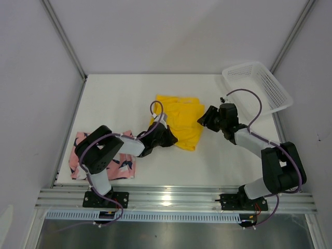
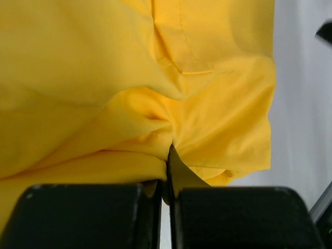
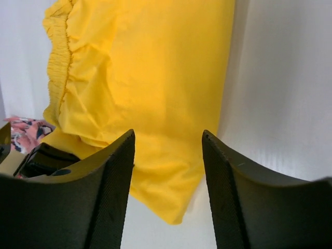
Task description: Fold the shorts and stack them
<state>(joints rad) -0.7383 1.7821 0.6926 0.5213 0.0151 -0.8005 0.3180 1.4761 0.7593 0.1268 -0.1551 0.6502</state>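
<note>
- The plain bright yellow fabric shorts (image 1: 179, 120) are lying rumpled around the middle of the table, right between my two arms.
- My left gripper (image 2: 167, 182) is clenched on their near-left edge. In the wrist view a fold of yellow cloth is pinched in the slit between my black fingers, and the fabric puckers toward that spot.
- My right gripper (image 3: 168, 141) is at the shorts' right edge with the jaws standing apart and nothing caught between them. That view looks down on the yellow cloth, with the gathered waistband running along its left side. Can't tell if my fingertips are actually touching the fabric.
- The other pair, pink fabric shorts with a navy-and-white leafy print (image 1: 111, 165), lies flat at the near-left corner. They're partly hidden under my left arm and well apart from the yellow ones.
- A white plastic mesh basket (image 1: 259, 85) sits at the far right corner.
- Everything's on a plain white table (image 1: 119, 98).
</note>
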